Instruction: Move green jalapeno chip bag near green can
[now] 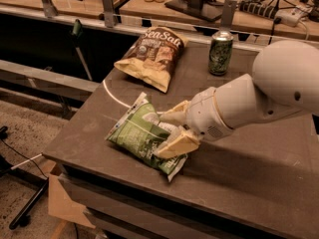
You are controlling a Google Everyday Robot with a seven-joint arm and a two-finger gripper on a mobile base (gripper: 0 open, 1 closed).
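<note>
The green jalapeno chip bag (135, 132) lies flat near the front left corner of the dark table (249, 178). The green can (220, 53) stands upright at the table's back edge, well beyond the bag and to its right. My gripper (160, 136) reaches in from the right on a white arm and sits over the bag's right end. Its two cream fingers are spread apart, one finger (174, 114) along the bag's far side and the other on its near right part. That part of the bag is hidden under them.
A brown "Sea Salt" chip bag (152, 56) lies at the back left of the table, left of the can. A white curved line (113, 94) crosses the tabletop. Behind the table are a rail with metal posts (106, 4) and a bench with cables.
</note>
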